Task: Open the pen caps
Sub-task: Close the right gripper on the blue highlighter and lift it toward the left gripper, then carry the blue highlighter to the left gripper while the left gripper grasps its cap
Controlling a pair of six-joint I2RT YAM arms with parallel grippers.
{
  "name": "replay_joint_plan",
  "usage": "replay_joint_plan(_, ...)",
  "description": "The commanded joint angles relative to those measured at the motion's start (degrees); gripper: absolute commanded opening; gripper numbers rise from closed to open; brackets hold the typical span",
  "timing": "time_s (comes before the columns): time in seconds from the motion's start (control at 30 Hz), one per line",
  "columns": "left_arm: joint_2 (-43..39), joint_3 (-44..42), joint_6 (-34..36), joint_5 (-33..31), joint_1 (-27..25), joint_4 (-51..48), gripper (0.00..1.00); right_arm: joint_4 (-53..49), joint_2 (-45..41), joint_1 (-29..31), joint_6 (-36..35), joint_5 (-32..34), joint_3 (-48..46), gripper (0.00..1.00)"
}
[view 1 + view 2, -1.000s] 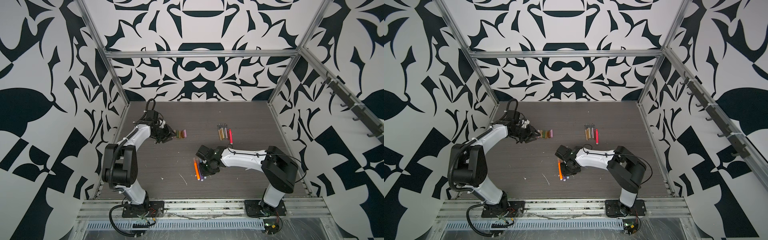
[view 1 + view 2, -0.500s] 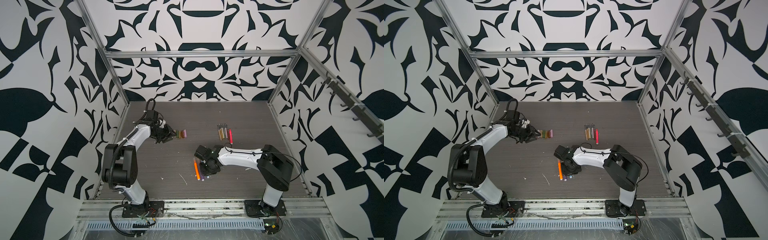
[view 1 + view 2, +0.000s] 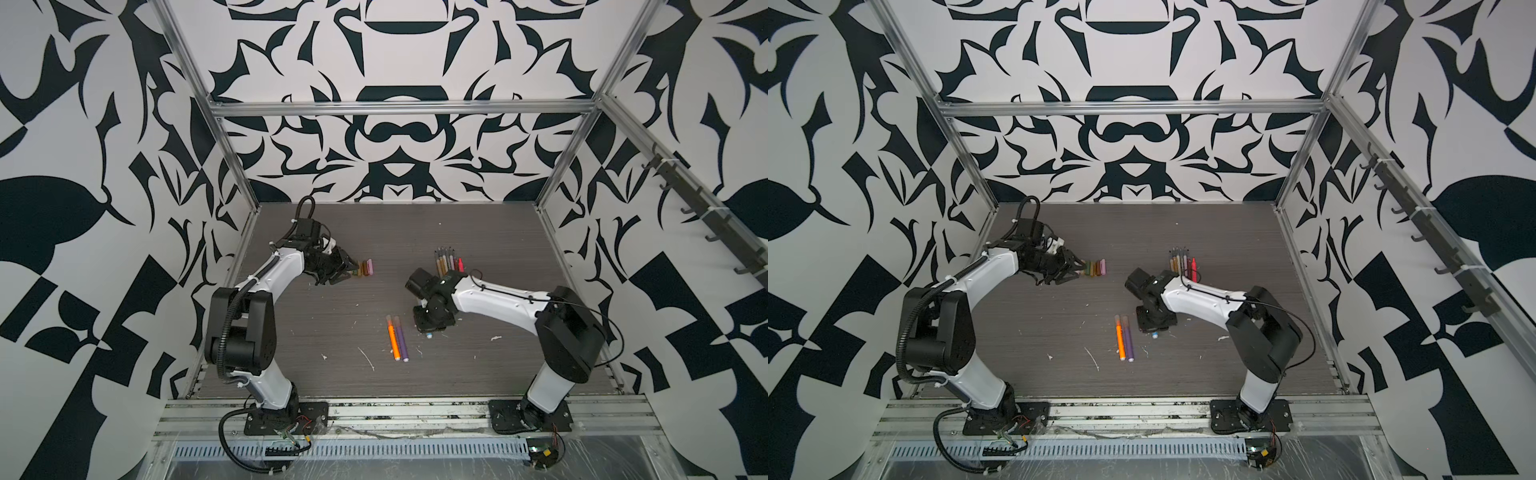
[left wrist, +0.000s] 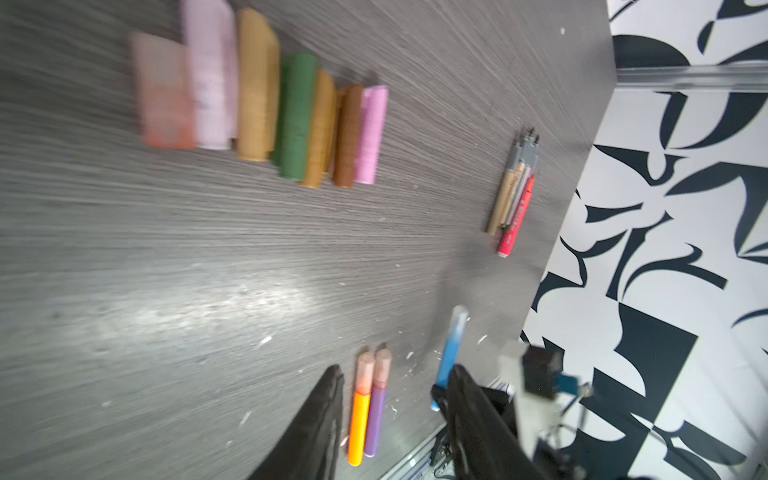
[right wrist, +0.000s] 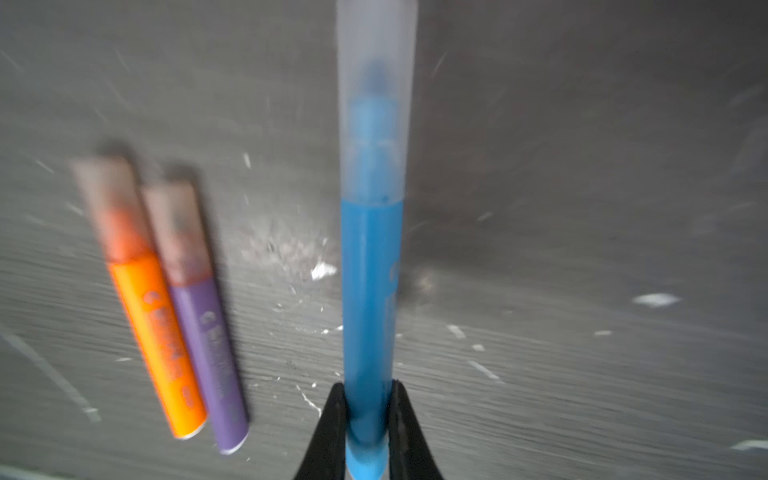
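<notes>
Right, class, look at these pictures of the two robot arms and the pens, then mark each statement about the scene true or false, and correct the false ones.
1. The right gripper is shut on the blue pen. True.
2. The blue pen's cap has been pulled off. False: its translucent cap is on the pen.
3. The orange pen and the purple pen lie side by side on the table. True.
4. The left gripper holds the green cap. False: its jaws stand apart and empty, and the green cap lies in the row of loose caps on the table.
</notes>
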Motion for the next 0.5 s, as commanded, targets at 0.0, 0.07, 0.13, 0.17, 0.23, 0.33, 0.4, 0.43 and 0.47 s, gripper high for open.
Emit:
replay_joint_plan(0.0, 1.21, 3.8, -1.66, 1.6, -3.0, 0.53, 0.45, -3.44, -4.12, -5.13, -7.72, -4.28, 5.11, 0.0)
replay_joint_plan(0.07, 2.3, 5.48, -2.29, 1.59, -4.58, 0.62, 0.45, -1.49, -4.67, -8.4, -9.53, -12.57, 6.3, 0.0)
replay_joint_plan(0.13, 4.01, 7.46, -3.03, 1.57, -6.02, 1.07, 0.45, 0.15, -4.51, -11.45, -9.66, -20.12, 7.45, 0.0)
replay_joint_plan(0.17, 4.79, 8.33, -3.47, 1.76, -6.48, 1.5, 0.45, 0.98, -4.3, -12.54, -9.6, -23.26, 7.68, 0.0)
replay_joint_plan(0.23, 7.19, 11.02, -4.37, 2.2, -7.7, 2.07, 0.45, 3.38, -3.96, -13.83, -9.19, -28.89, 7.87, 0.0)
replay_joint_plan(0.33, 10.45, 15.55, -5.66, 2.75, -9.08, 2.24, 0.45, 4.59, -3.03, -14.53, -9.42, -32.8, 9.06, 0.0)
replay_joint_plan(0.4, 12.33, 18.15, -6.67, 3.18, -9.65, 2.29, 0.45, 4.39, -2.08, -15.09, -9.47, -33.89, 10.25, 0.0)
replay_joint_plan(0.43, 13.19, 19.24, -7.26, 3.44, -10.0, 2.39, 0.45, 4.4, -1.63, -15.47, -9.46, -34.45, 10.87, 0.0)
replay_joint_plan(0.47, 13.77, 19.92, -7.7, 3.49, -10.33, 2.54, 0.45, 4.25, -1.2, -15.72, -9.43, -34.9, 11.49, 0.0)
